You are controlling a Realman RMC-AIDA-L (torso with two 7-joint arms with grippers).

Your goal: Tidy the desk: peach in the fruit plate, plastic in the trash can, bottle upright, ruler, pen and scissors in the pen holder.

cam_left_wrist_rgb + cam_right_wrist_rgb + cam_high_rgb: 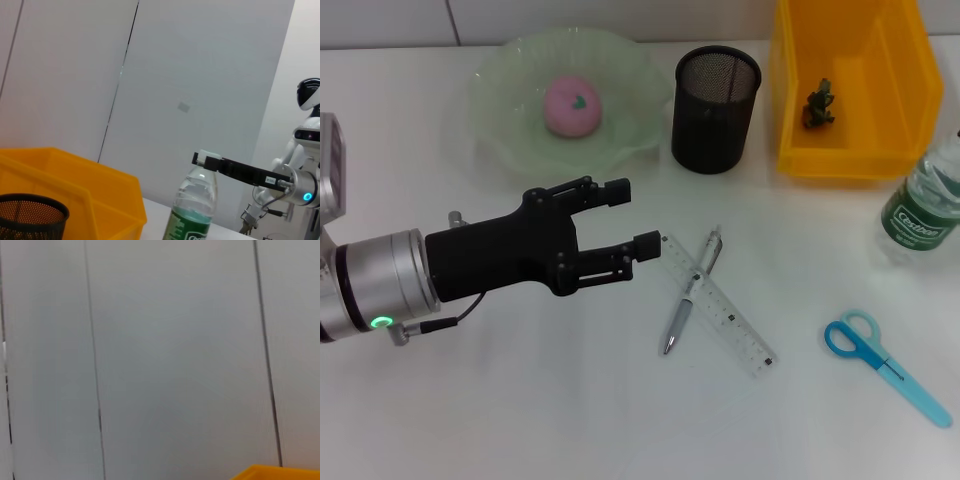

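Head view has my left hand (625,216) hovering over the surface (520,400), fingers apart with nothing between them, pointing toward the ruler (718,318) and pen (691,293). Those two lie just past the fingertips, crossed over each other: the ruler's near end sits almost at my lower fingertip and its long axis runs diagonally away from the hand, while the pen slants the other way across it. I judge the ruler or pen to be next, and the left hand is clearly the nearer one. My right hand is in view in the left wrist picture, at the top of the bottle.

The holder (715,97) stands beyond the hand, well clear of it. The scissors (885,365) lie far off past the ruler. The peach (572,104) already sits in the plate (500,110), plastic (818,104) is in the bin (855,85), and the bottle (923,208) stands upright.
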